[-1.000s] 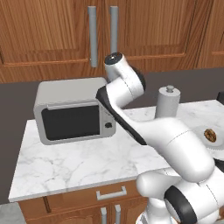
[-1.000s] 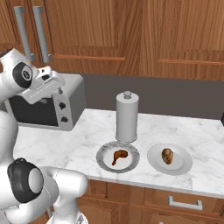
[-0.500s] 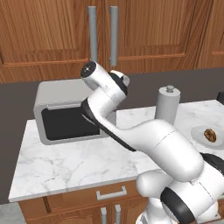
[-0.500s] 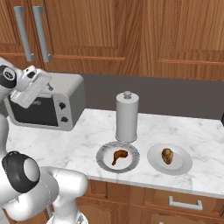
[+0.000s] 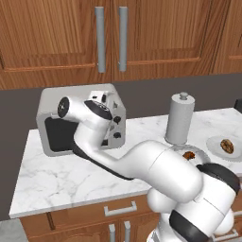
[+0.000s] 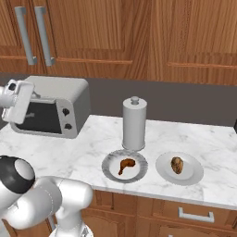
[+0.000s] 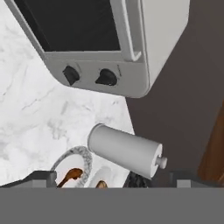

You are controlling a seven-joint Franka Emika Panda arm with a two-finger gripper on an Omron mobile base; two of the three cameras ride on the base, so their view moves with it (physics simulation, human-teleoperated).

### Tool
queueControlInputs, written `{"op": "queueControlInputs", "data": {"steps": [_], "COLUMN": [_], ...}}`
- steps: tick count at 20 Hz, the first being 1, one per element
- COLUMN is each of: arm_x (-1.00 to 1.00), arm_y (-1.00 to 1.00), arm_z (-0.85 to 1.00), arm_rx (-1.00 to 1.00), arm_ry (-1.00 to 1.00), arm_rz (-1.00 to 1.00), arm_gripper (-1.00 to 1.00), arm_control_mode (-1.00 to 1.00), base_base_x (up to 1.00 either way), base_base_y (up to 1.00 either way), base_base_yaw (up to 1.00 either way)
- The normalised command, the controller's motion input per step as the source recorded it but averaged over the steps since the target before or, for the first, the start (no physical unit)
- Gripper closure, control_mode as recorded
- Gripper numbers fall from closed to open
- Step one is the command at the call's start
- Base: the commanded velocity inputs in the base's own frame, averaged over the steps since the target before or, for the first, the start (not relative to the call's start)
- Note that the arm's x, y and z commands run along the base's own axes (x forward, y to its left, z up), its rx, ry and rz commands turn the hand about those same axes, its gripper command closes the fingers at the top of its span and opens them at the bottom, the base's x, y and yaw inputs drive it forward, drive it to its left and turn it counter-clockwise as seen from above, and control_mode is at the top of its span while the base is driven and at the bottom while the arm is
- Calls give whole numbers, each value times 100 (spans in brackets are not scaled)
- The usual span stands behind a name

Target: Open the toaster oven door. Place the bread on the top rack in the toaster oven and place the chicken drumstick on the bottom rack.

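Overhead, wooden cupboards [image 6: 139,41] run above a dark back wall, two of their doors carrying long grey handles [image 5: 111,38]. Below them the marble worktop [image 6: 217,152] carries everything else. Largest on it is the silver toaster oven [image 6: 53,113], standing at the worktop's back left corner against the wall, its dark glass door [image 7: 74,26] shut and two black knobs [image 7: 107,78] at the side of its front panel. Across its front reaches the white arm [image 5: 142,163], whose hand is up beside the oven's door; the gripper [image 6: 17,102] sits at the oven's upper front edge in the right base view, and whether its fingers are wide or narrow I cannot tell, since the fingertips [image 7: 41,177] barely rise into the hand view and nothing lies between them there. Near the middle of the worktop, toward the back, stands an upright grey paper towel roll [image 6: 134,122] with a small knob on top. Just in front of it, close to the front edge, lies a speckled grey plate [image 6: 111,169] holding the chicken drumstick [image 6: 126,165], brown, its thin end pointing to the front left. Just beside that plate, on its right, a white plate [image 6: 192,173] holds the bread [image 6: 177,164], a small brown lump at the plate's middle.
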Motion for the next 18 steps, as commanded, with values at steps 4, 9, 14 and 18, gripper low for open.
{"op": "queueControlInputs", "data": {"steps": [4,9,14,18], "arm_x": [7,24,36,33], "arm_y": [33,17,10,22], "arm_z": [-10,-2,-24,-26], "arm_rx": [-23,-19,-11,-2], "arm_ry": [0,0,-3,-2], "arm_rz": [4,1,0,3], "arm_gripper": [-100,-100,-100,-100], "arm_control_mode": [-100,-100,-100,-100], "base_base_x": [0,0,0,0], "base_base_y": [0,0,0,0], "base_base_yaw": [0,0,0,0]}}
